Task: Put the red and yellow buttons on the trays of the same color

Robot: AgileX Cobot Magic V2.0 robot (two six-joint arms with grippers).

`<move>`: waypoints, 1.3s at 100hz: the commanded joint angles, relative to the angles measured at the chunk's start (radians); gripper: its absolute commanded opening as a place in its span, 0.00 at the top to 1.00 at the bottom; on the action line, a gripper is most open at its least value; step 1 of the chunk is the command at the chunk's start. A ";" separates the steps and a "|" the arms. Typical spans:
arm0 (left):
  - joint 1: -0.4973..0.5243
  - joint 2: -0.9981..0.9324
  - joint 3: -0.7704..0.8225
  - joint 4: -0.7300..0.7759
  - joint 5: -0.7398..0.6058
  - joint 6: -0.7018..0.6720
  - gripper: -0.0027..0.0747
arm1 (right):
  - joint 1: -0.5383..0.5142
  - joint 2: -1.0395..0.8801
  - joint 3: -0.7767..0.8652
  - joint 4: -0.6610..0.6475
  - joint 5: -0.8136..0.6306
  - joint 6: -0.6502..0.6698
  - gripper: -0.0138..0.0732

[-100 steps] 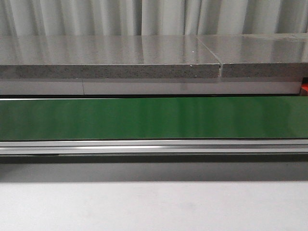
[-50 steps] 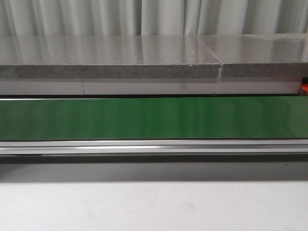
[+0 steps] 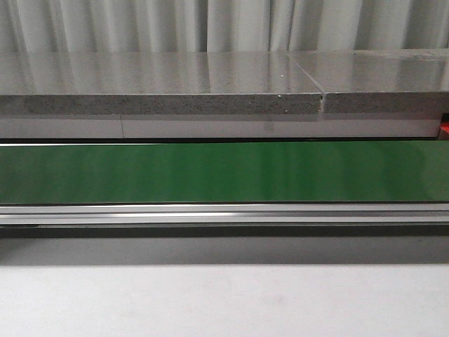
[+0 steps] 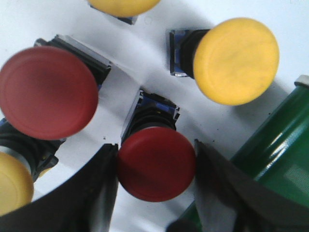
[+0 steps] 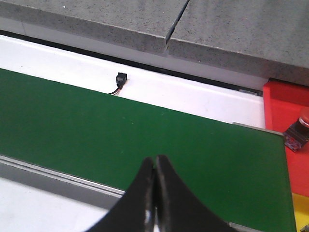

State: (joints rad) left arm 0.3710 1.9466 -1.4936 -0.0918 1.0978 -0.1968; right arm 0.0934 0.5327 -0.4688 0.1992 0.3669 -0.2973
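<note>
In the left wrist view a red button [image 4: 156, 163] with a black base stands on the white surface between the fingers of my left gripper [image 4: 154, 147]. Both fingers touch its cap, so the gripper is shut on it. Around it lie a bigger-looking red button [image 4: 46, 92] and yellow buttons [image 4: 236, 60] [image 4: 12, 186] [image 4: 123, 4]. My right gripper [image 5: 155, 162] hangs shut and empty over the green belt [image 5: 145, 130]. A red tray [image 5: 282, 108] with a red button [image 5: 298, 129] on it sits past the belt's end. The edge of a yellow tray shows beside it. Neither gripper appears in the front view.
The green conveyor belt [image 3: 224, 172] runs across the front view, with a metal rail [image 3: 224, 213] before it and a grey stone slab [image 3: 161, 84] behind. The belt's end roller [image 4: 275, 145] lies close beside my left gripper. A small black connector [image 5: 120, 79] sits on the white strip.
</note>
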 commanded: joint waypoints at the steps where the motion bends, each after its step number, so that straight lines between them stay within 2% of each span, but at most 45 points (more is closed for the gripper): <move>1: 0.001 -0.093 -0.029 -0.013 -0.005 0.025 0.73 | 0.001 0.001 -0.025 0.008 -0.064 -0.006 0.92; 31: -0.005 -0.288 -0.029 0.001 0.010 0.116 0.73 | 0.001 0.001 -0.025 0.008 -0.064 -0.006 0.92; 49: -0.077 -0.363 -0.022 0.001 0.042 0.140 0.73 | 0.001 0.001 -0.025 0.008 -0.064 -0.006 0.92; 80: -0.192 -0.337 -0.014 0.003 0.056 0.156 0.73 | 0.001 0.001 -0.025 0.008 -0.064 -0.006 0.92; 118: -0.204 -0.255 -0.014 -0.001 0.090 0.156 0.72 | 0.001 0.001 -0.025 0.008 -0.064 -0.006 0.92; 126: -0.204 -0.255 -0.014 -0.001 0.081 0.159 0.70 | 0.001 0.001 -0.025 0.008 -0.064 -0.006 0.92; 130: -0.204 -0.255 -0.015 -0.003 0.081 0.159 0.64 | 0.001 0.001 -0.025 0.008 -0.064 -0.006 0.92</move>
State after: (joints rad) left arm 0.1742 1.7367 -1.4833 -0.0783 1.1986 -0.0396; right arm 0.0934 0.5327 -0.4688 0.1992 0.3669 -0.2974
